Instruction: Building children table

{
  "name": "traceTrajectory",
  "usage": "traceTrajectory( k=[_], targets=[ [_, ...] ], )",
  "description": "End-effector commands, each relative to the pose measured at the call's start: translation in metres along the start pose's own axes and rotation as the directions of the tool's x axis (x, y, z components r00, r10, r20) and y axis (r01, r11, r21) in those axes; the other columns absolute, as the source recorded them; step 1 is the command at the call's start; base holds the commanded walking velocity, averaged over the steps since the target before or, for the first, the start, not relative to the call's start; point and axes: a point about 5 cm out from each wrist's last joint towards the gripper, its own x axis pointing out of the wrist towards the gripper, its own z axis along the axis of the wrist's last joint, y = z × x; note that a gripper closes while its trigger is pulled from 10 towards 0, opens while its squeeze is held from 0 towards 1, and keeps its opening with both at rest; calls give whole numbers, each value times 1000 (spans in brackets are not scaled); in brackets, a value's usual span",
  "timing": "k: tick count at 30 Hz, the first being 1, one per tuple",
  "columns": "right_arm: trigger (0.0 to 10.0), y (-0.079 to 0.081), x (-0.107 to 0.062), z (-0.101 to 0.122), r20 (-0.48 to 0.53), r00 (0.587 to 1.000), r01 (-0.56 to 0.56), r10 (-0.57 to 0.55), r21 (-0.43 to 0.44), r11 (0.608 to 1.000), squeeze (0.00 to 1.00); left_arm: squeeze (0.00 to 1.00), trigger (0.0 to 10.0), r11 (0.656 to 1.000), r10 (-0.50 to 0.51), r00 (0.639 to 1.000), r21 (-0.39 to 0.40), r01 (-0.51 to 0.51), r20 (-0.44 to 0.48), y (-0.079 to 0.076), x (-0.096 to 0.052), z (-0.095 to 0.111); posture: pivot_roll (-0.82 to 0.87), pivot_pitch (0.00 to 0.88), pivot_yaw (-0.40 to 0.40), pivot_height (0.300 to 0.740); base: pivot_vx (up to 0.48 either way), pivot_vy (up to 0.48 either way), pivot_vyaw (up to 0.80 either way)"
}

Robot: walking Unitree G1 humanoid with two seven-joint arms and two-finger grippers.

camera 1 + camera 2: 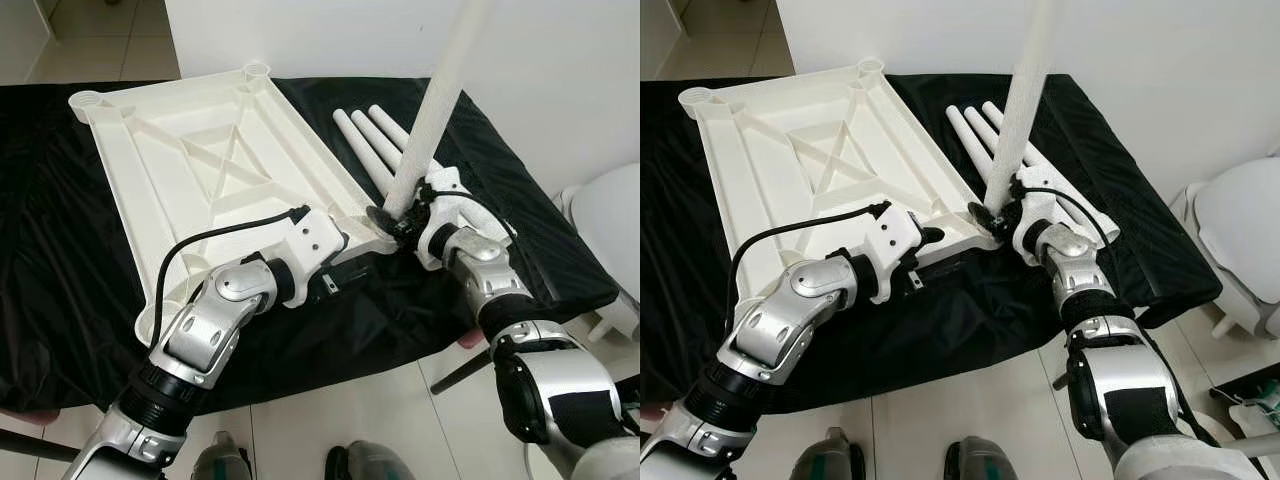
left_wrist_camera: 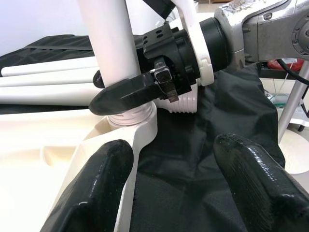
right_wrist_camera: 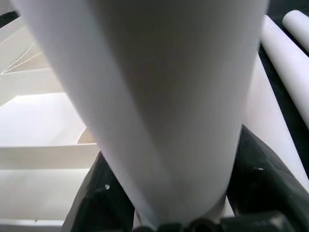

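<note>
**Left wrist view: leg standing in the corner socket**

Your right gripper (image 2: 128, 94) is clamped around the white table leg (image 1: 432, 110), near its bottom end, holding it upright. The leg's threaded end sits in the corner socket (image 2: 140, 118) of the upside-down white tabletop (image 1: 195, 165). Your left gripper (image 2: 178, 188) hovers just in front of that same corner with its two black fingers (image 2: 94, 188) spread apart, gripping nothing; one finger lies over the tabletop's edge, the other over the black cloth (image 1: 60, 230).

From the head cameras, you see the tabletop lying ribbed side up on the cloth-covered surface. Three spare legs (image 1: 372, 140) lie side by side on the cloth just beside the tabletop's right edge, behind the held leg.
</note>
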Motion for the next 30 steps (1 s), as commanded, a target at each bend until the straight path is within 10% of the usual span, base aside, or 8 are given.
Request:
traceTrajectory(
  k=[1, 4, 5, 6, 7, 15, 30],
  targets=[
    [0, -1, -4, -8, -36, 999, -7, 7, -16, 1000, 0, 0, 10000, 1000, 4, 1000, 20, -4, 7, 2, 0, 4, -26, 0, -51, 740, 0, 0, 0],
    [0, -1, -6, -10, -24, 1000, -1, 2, 8, 1000, 0, 0, 10000, 1000, 3, 1000, 18, -3, 8, 2, 1, 4, -28, 0, -50, 740, 0, 0, 0],
    [4392, 0, -6, -9, -9, 1000, 0, 1, 27, 1000, 0, 0, 10000, 1000, 3, 1000, 17, -3, 8, 2, 1, 4, -31, 0, -48, 740, 0, 0, 0],
    [4392, 0, -6, -9, 1, 1000, 0, 0, 40, 999, 0, 0, 10000, 1000, 2, 1000, 17, -3, 8, 2, 1, 4, -31, 0, -48, 740, 0, 0, 0],
    [10000, 1, -6, -8, 13, 1000, 7, -8, 60, 998, 0, 0, 10000, 1000, 2, 1000, 16, -2, 9, 2, 1, 4, -35, 0, -47, 740, 0, 0, 0],
    [10000, 6, 1, -10, 13, 985, 171, -173, 117, 978, 0, 0, 10000, 1000, -6, 1000, 10, 6, 10, 0, 2, 4, -47, 0, -38, 740, 0, 0, 0],
    [10000, 38, 28, -8, -120, 803, 587, -583, 328, 741, 0, 0, 10000, 1000, -21, 1000, 7, 21, 2, -3, 2, 2, -40, 0, -36, 740, 0, 0, 0]
  ],
)
